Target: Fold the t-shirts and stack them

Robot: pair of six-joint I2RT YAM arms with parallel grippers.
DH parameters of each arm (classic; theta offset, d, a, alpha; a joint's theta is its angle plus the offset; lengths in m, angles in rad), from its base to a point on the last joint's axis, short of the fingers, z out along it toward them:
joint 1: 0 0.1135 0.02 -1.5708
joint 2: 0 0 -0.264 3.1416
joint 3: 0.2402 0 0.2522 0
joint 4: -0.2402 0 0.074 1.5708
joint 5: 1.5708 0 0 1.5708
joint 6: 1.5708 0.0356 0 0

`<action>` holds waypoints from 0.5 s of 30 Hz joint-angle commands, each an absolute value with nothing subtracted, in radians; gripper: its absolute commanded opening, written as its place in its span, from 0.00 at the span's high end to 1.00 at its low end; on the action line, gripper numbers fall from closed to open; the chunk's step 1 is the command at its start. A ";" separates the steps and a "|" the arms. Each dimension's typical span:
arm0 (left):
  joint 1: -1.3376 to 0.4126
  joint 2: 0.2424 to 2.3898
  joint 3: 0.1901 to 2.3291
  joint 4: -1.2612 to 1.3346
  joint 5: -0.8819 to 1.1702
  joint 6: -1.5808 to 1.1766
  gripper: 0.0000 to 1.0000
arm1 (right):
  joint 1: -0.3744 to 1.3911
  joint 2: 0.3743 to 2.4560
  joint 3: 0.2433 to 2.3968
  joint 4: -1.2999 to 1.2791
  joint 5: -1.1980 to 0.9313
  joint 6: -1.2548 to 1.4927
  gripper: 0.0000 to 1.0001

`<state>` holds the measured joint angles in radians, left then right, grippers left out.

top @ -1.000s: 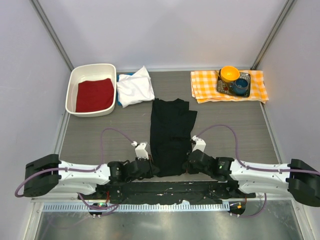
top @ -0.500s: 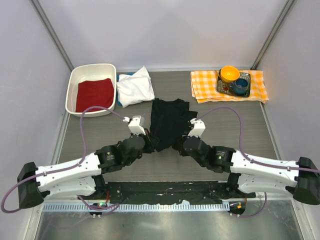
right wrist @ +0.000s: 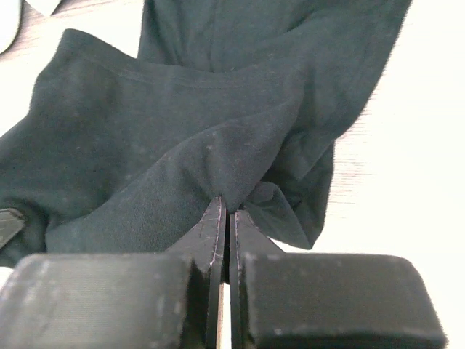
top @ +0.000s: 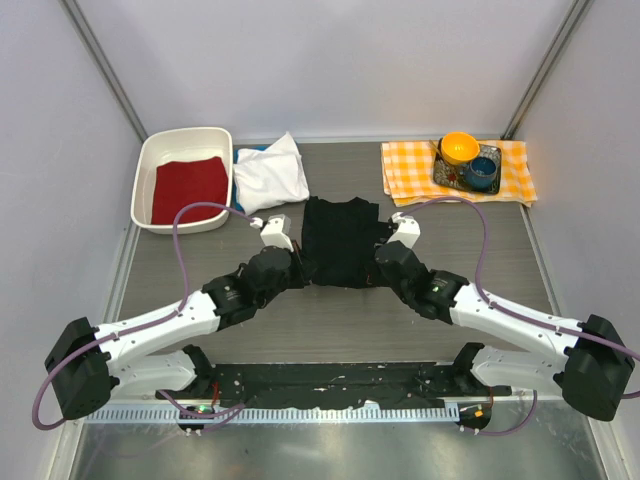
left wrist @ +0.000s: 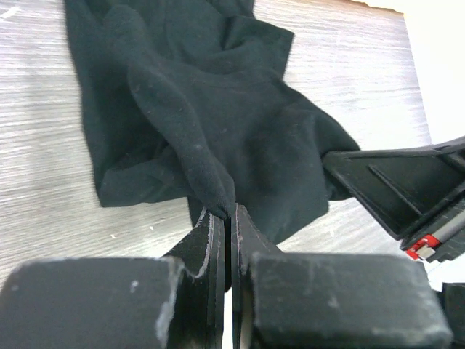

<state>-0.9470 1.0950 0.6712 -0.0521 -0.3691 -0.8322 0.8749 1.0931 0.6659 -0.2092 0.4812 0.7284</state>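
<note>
The black t-shirt [top: 340, 240] lies folded over itself in the middle of the table. My left gripper [top: 297, 262] is shut on its near left edge, pinching a fold of black cloth [left wrist: 218, 196]. My right gripper [top: 381, 258] is shut on its near right edge, also pinching black cloth [right wrist: 225, 196]. The white t-shirt [top: 270, 173] lies crumpled at the back left, with a sliver of the blue t-shirt [top: 246, 152] showing under it. The black shirt's white label is hidden.
A white tub [top: 178, 150] holding a red cloth [top: 188, 188] stands at the back left. An orange-and-white checked cloth [top: 410, 170] at the back right carries a tray [top: 445, 178] with an orange bowl [top: 459, 147] and a blue cup [top: 482, 172].
Both grippers have carried the shirt's near edge away from me, from the front of the table to its middle, folding the black shirt over itself to about half its length.
</note>
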 commanded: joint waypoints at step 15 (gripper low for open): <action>-1.101 0.825 0.387 -0.021 -0.371 -1.086 1.00 | 1.060 0.896 0.578 -0.322 0.400 0.851 0.99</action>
<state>-1.0637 0.8768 0.4122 -0.0208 -0.3145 -1.0145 1.0286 0.9329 0.5766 -0.3058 0.3626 0.8043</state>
